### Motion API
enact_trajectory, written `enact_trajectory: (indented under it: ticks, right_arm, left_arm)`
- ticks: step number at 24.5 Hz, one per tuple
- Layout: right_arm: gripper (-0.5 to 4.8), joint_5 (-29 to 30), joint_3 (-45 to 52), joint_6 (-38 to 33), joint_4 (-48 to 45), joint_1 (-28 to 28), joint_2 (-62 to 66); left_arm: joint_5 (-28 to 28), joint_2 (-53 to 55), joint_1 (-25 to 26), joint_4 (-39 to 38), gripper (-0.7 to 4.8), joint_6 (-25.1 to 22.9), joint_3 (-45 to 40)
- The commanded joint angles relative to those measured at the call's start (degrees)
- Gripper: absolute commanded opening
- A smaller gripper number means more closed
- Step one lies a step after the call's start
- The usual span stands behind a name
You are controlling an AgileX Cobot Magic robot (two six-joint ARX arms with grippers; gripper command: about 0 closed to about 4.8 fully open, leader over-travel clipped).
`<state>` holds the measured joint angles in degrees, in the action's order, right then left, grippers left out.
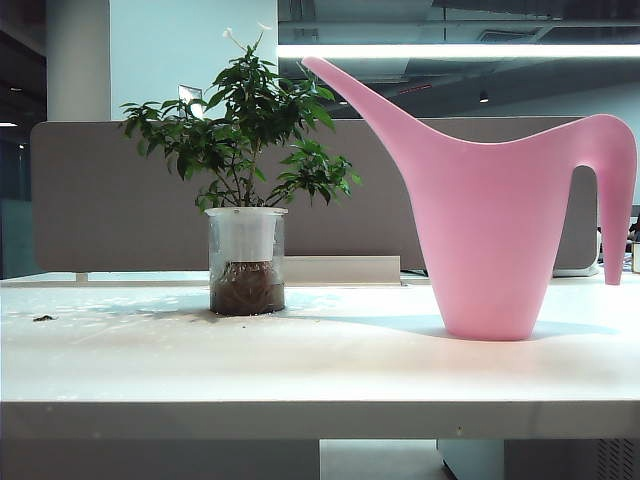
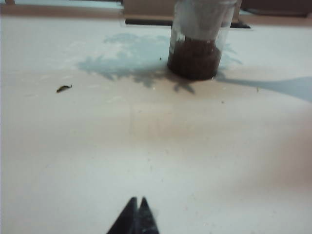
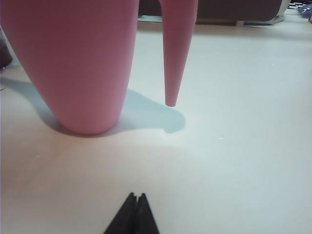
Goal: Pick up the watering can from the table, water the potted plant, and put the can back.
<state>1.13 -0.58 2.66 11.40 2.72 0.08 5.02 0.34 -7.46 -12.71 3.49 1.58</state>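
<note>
1. Broadly, exterior view: the watering can (image 1: 490, 240) stands upright at right of frame on the table (image 1: 300, 370), spout rising toward upper centre over the potted plant (image 1: 245, 180), which sits left of centre, well apart from the can's base. The arched handle drops at far right, its tip clear of the tabletop. Neither of my claws appears here. A dark crumb (image 1: 44, 318) lies at far left.

2. Handling, my judgement: smooth pink plastic, stiff, likely light if empty and nose-heavy if filled; glossy, so slippery under a narrow pinch. The handle's arch looks the best hold; the tapered body is too wide for my fingers. The plant's glass jar I rate fragile, so I should keep the spout off it.

3. Left wrist view: my left gripper (image 2: 136, 201) shows at bottom centre, tips pressed together, holding nothing. The jar's lower part with brown soil sits at upper centre-right; leaves are cut off here, though the leaf shadow on the table is plain. The crumb (image 2: 63, 88) lies at left.

4. Right wrist view: my right gripper (image 3: 136, 196) at bottom centre, tips closed, empty. It shows the gap under the handle tip, upper centre, and the can's base resting at left. Only a sliver of the plant's jar is shown, at the left edge.
</note>
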Motion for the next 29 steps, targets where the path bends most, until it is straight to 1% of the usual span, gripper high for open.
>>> enact_trajectory:
  ticks: [1,2,3,4,9,29]
  right_arm:
    - [-0.01,0.09,-0.13,0.13,-0.46,0.09,-0.07]
    - [-0.01,0.07,-0.13,0.15,-0.44,0.09,-0.07]
    - [-0.01,0.09,-0.13,0.15,-0.44,0.09,-0.07]
    - [-0.01,0.09,-0.13,0.15,-0.44,0.09,-0.07]
    - [-0.01,0.09,-0.13,0.15,-0.46,0.09,-0.07]
    - [-0.01,0.09,-0.13,0.15,-0.44,0.09,-0.07]
  left_arm:
    - [4.42,0.07,5.6,2.49,-0.05,-0.44,-0.76]
    - [5.4,0.07,6.88,2.73,-0.05,-0.44,-0.85]
    - [7.34,0.07,9.55,3.02,-0.05,-0.39,-0.92]
    - [9.07,0.07,11.02,3.17,-0.05,-0.39,-0.92]
    - [13.27,0.09,11.63,3.63,-0.05,0.04,-0.96]
    - [13.2,0.09,11.65,3.65,-0.05,0.15,-0.94]
